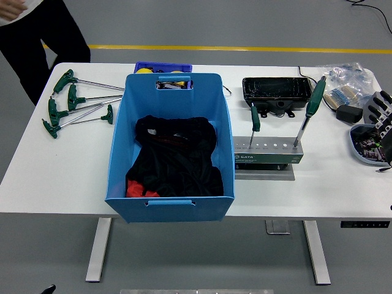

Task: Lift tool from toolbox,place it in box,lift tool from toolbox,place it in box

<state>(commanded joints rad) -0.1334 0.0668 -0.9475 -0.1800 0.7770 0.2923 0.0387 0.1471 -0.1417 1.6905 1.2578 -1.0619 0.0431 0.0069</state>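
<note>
Two green-handled screwdrivers, a short one and a tall leaning one, are seen standing in the grey tool rack near the table's front edge, beside the blue box. The right hand, at the right edge, is held with fingers loosely spread, empty. A straight upward pull is advised. Hex keys lie at the far left corner, clear of the path; a black case sits behind the rack

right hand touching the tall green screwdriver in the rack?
Apart. The head view shows bare table and a clear gap between the right hand and the tall green screwdriver.
</note>
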